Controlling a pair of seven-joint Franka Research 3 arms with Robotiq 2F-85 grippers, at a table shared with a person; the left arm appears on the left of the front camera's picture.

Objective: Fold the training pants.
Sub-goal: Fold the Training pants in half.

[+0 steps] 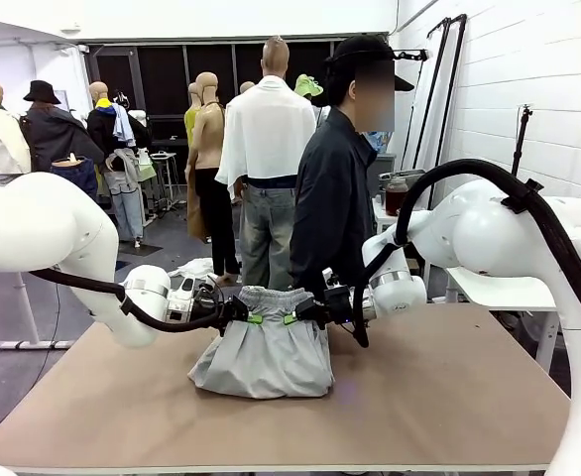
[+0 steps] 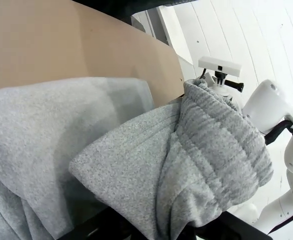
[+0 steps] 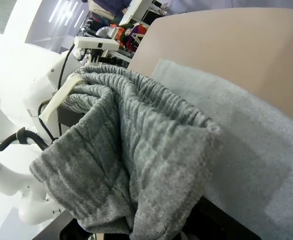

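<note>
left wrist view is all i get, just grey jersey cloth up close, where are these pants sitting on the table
Observer: The light grey jersey training pants lie near the middle of the brown tabletop, waistband lifted off it.
Operator: who has the waistband
Observer: Both. The left gripper pinches its left end, the right gripper its right end.
Operator: anyone close
Observer: A person in a dark jacket stands at the far edge, just behind the pants.
</note>
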